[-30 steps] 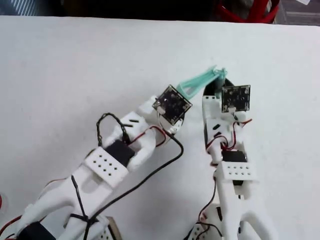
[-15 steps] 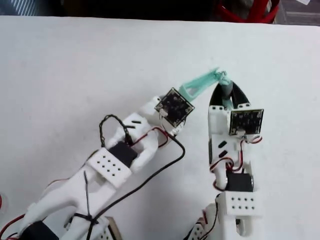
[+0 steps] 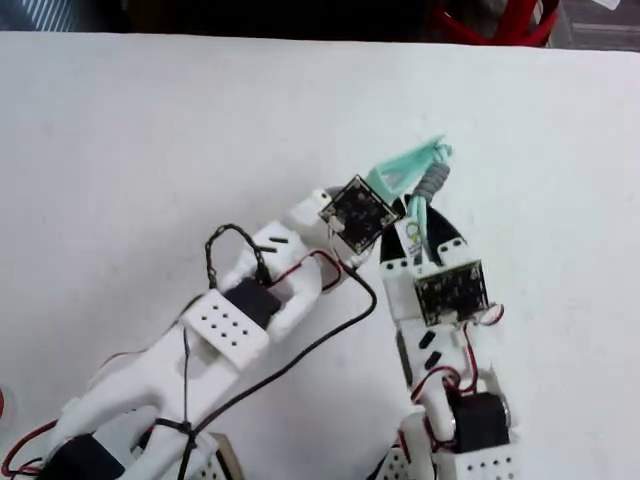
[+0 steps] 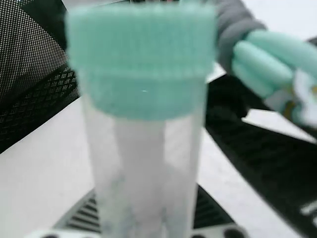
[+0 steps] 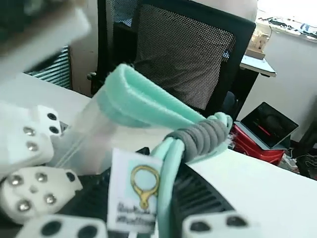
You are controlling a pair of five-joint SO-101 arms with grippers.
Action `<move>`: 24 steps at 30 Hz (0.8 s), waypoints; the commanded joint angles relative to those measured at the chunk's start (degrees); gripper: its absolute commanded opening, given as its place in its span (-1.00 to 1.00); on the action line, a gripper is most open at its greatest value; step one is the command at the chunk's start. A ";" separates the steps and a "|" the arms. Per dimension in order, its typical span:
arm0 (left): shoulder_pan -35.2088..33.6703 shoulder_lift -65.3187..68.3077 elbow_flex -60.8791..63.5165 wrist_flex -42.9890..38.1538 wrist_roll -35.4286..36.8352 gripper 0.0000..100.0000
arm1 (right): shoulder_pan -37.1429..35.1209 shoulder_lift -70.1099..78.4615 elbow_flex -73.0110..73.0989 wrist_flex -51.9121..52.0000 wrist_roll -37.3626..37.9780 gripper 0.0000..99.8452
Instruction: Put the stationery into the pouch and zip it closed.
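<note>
The left hand (image 3: 378, 196) is clamping the pouch (image 3: 405, 168) by its clear body over the table (image 3: 150, 130), while the right hand (image 3: 424, 218) is pinching its teal strap (image 5: 171, 148) beside the white tag (image 5: 134, 196).

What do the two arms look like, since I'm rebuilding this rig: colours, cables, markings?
Both the left arm and right arm are white plastic shells around black motors, with thin red and black wires. Each carries a black square camera board at the wrist and a white plate dotted with holes. A thicker black cable loops along the left arm.
</note>
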 commanded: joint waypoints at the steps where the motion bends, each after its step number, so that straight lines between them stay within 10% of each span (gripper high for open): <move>1: 0.31 4.35 1.14 0.26 -0.35 -0.95 | -1.71 -4.97 -3.16 3.21 1.32 -0.96; 24: 0.31 4.35 1.14 0.26 -0.35 -0.95 | -6.29 -5.58 -14.24 28.35 16.70 -0.96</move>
